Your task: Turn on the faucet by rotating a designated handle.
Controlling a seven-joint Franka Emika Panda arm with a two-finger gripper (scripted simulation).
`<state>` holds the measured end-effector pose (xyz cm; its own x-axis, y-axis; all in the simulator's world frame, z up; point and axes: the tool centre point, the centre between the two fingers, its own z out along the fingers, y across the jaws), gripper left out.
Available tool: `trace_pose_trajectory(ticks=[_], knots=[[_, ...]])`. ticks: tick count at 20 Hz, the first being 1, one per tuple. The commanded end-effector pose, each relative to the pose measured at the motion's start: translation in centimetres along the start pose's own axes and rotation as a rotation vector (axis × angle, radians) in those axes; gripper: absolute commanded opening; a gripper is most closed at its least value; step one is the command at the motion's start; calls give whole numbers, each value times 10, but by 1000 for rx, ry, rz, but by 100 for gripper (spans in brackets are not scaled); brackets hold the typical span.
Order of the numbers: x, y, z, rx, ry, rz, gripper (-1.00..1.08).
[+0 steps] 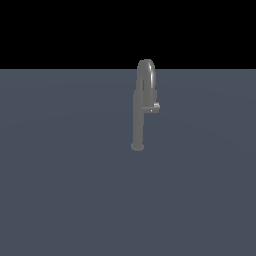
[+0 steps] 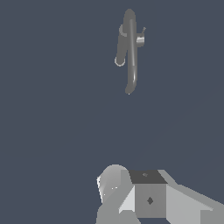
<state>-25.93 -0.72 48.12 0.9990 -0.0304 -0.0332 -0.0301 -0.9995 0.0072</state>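
Wrist view: handle point(image 2: 140, 40) well apart from the fingers point(image 2: 114, 183) (state unclear).

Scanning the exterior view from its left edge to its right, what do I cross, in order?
Bare grey floor → the faucet, its upright pipe and arched top → the handle, sticking out toward the exterior view's right → bare floor again. The gripper does not show in that view.

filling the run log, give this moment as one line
phase: approach | tall grey metal gooseneck faucet: upright | short grey handle bar: untouched | pincer: not in exterior view, state unclear
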Motion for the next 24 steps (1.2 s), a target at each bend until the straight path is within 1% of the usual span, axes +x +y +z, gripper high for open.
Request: trace_pose_trajectory(ticks=[1,7,13,18,24], knots=[[0,0,0,0,0,0,-100],[5,0,0,12,-12,11,-100],[19,-2,0,47,-49,46,-100],[38,-2,1,95,-99,94,-100],[70,-2,5,175,-182,173,-100]])
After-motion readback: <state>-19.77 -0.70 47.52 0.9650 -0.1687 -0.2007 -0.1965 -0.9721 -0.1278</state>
